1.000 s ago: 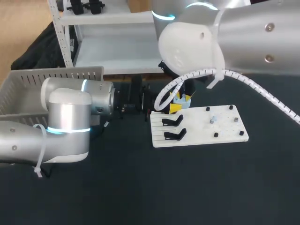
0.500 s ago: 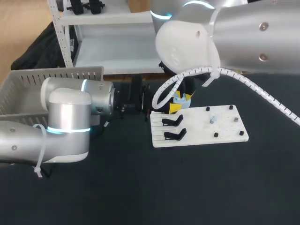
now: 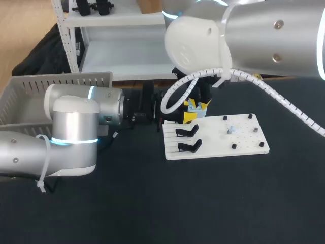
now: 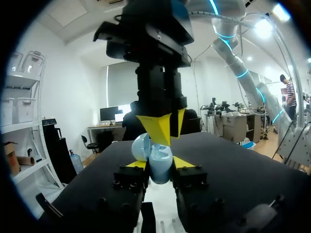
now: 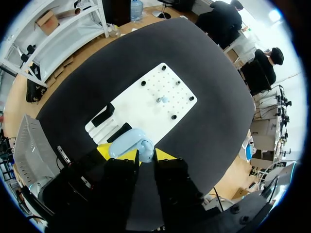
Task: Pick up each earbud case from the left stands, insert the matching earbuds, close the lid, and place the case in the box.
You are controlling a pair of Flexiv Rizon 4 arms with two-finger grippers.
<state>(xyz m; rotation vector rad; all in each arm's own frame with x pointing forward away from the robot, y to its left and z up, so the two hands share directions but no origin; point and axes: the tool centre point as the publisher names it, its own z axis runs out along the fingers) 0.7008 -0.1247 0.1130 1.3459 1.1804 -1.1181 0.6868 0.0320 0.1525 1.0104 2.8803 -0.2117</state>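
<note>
Right arm (image 3: 244,30) overhangs the blue case (image 4: 158,164) near the white board (image 3: 246,138).

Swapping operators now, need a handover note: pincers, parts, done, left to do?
Left pincer: shut on the light blue earbud case, lid open, near the stand end of the white board.
Right pincer: down on the case from above; grip unclear.
One earbud sits on the board's peg side; grey box at far left.
Done: case off the black stands.
Left: earbuds in, lid shut, case into box.
</note>
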